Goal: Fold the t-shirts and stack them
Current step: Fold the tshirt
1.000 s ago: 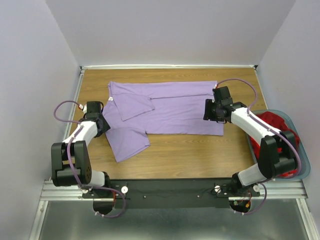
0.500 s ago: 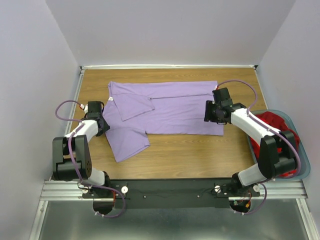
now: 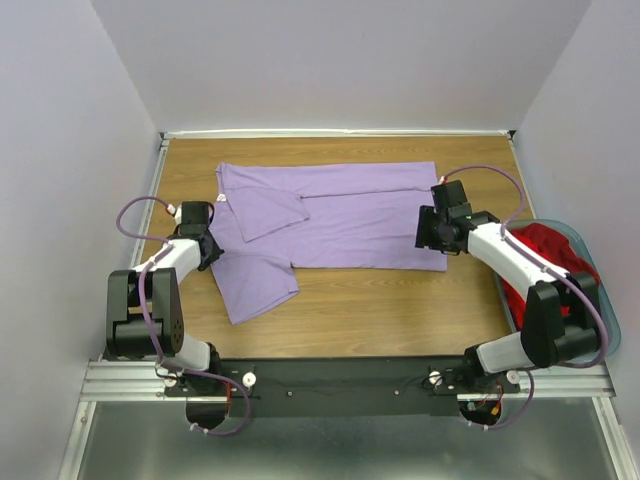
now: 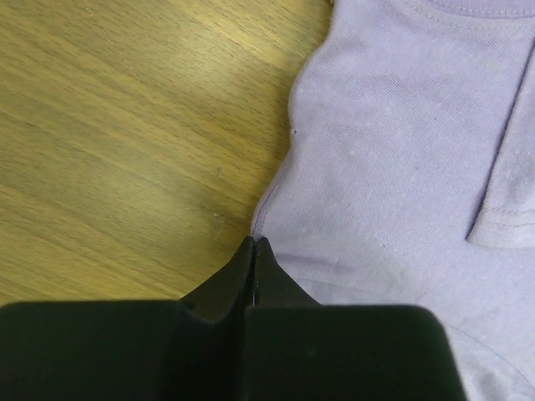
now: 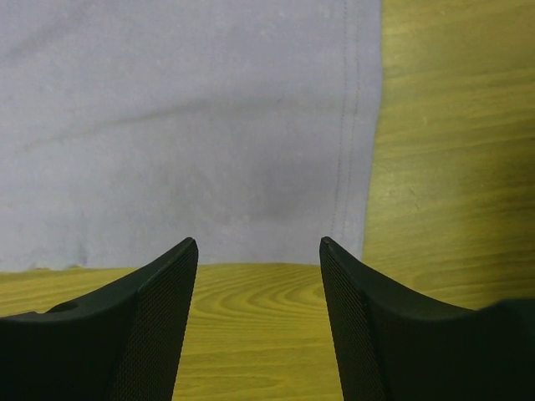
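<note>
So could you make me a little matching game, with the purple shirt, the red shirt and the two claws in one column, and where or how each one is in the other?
Things:
1. lavender t-shirt
2. red t-shirt
3. left gripper
4. right gripper

Place or state:
A. open, above a shirt's corner
B. bunched in the basket
C. spread out on the table
D. shut, at a shirt's edge

Pairs: 1-C, 2-B, 3-D, 4-A.
</note>
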